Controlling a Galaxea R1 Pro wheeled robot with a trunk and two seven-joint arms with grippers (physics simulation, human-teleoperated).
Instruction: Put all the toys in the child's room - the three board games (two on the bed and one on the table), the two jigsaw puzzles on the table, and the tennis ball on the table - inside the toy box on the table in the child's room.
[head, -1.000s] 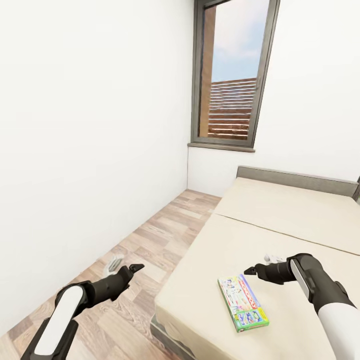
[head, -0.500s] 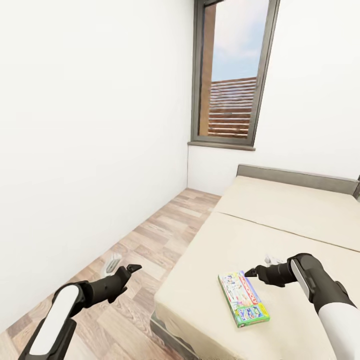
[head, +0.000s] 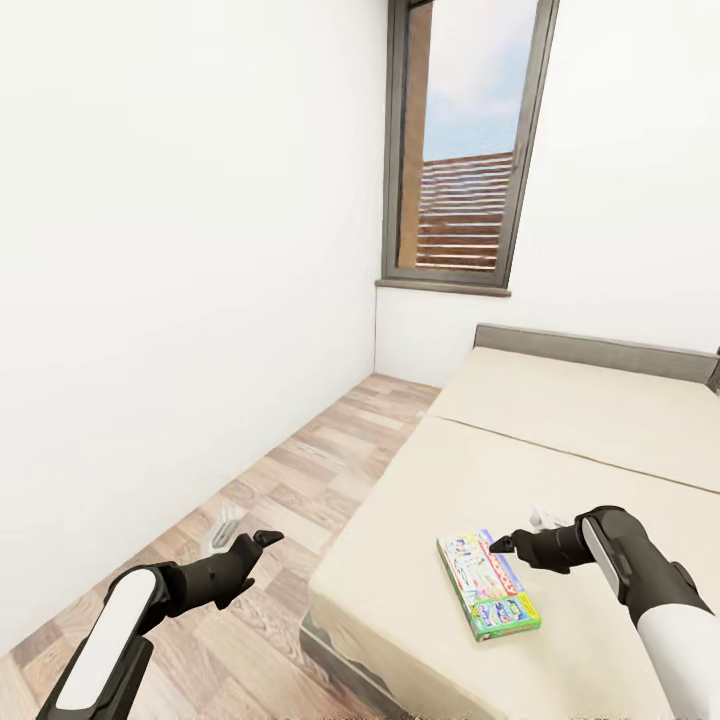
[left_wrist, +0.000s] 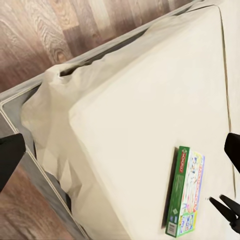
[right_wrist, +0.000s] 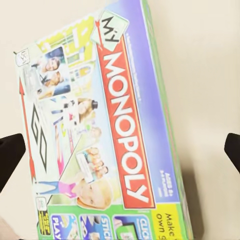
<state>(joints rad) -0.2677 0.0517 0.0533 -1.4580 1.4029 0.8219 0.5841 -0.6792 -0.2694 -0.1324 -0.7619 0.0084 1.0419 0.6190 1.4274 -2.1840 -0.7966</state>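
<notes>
Monopoly board game (head: 488, 584) lies flat near the bed's (head: 560, 450) front corner, unmoved. Right gripper (head: 500, 545) hovers just above it, jaws wide, empty; left gripper (head: 265, 539) likewise open over floor (head: 300, 480). View slightly shifted.

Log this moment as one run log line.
scene: bed | target: board game flat on bed | right gripper open above it | left gripper over floor

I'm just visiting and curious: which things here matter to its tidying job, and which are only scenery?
Part of the job:
- board game, flat on the bed
- right pincer, open above the game

Just there:
- window
- wood floor
- left pincer, over the floor
</notes>
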